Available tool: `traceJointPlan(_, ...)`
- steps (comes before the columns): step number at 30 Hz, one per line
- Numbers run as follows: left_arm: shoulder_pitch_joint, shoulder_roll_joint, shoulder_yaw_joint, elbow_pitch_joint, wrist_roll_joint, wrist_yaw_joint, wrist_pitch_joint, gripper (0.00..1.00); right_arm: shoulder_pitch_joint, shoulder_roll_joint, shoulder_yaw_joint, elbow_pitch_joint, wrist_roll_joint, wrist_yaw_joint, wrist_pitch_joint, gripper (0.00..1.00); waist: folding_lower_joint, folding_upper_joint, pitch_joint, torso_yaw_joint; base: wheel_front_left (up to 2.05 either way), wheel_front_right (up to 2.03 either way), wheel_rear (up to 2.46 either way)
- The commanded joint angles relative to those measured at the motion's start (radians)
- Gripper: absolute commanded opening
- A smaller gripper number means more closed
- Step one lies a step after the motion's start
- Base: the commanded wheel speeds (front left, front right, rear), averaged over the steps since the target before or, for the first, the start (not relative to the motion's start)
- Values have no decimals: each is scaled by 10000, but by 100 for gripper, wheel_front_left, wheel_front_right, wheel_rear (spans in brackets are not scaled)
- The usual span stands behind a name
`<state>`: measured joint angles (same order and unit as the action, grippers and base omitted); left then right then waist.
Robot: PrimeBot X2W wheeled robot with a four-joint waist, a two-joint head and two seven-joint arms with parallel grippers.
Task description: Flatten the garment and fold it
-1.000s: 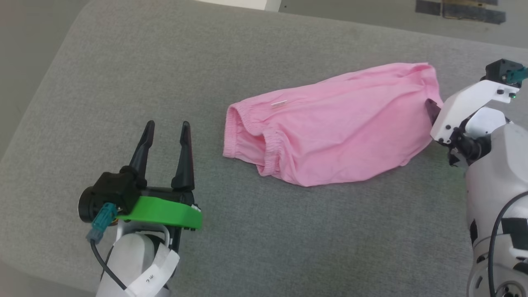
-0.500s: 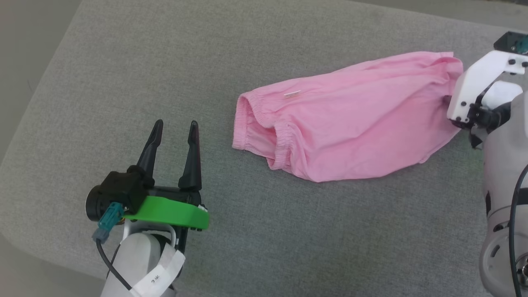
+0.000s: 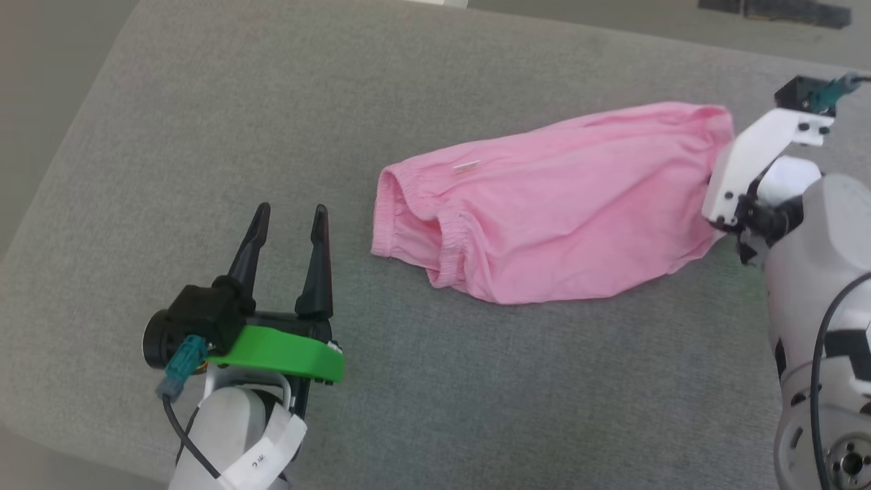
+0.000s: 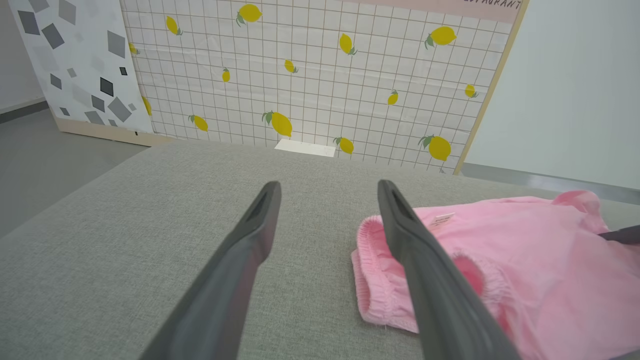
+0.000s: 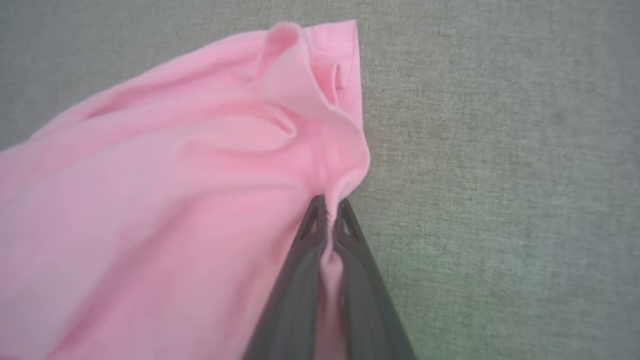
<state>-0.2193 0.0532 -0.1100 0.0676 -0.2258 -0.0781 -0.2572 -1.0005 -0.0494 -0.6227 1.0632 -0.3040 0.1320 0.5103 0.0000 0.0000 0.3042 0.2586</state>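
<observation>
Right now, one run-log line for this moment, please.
stage: flattening, no fold yet | right gripper: shut on garment edge | left gripper: open, apart from garment | surface: gray cushion

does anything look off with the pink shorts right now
No damage shows, but the garment is not flat: its waistband end gapes open and rumpled, and the cloth puckers into folds where the right gripper pinches its edge. The left gripper is open, clear of it.

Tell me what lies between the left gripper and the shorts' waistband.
Only bare grey upholstery, as the head view shows: the left gripper stands clear of the waistband.
</observation>
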Motion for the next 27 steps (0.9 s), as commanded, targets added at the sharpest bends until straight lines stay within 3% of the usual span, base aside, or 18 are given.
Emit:
traceJointPlan(1,174,-29,12,62,103,-42,-45,100,336,-67,90,-141,122,-13,-211,0,0,0,-326,-269,0,0,0)
traceJointPlan(12,659,-29,73,187,283,-158,-45,100,2279,-1004,452,-2275,355,-13,-770,0,0,0,-1136,-913,0,0,0)
traceJointPlan(18,712,-30,18,276,317,-222,-45,100,3101,-1010,868,-4105,38,-13,-581,0,0,0,-1206,-1042,0,0,0)
traceJointPlan(22,647,-30,-4,310,310,-246,-45,100,3414,-882,1969,-5380,-78,-13,-377,0,0,0,-1157,-1042,0,0,0)
traceJointPlan(27,579,-30,-43,366,327,-283,-45,100,3700,-916,4145,-6933,232,-13,158,0,0,0,-1154,-935,0,0,0)
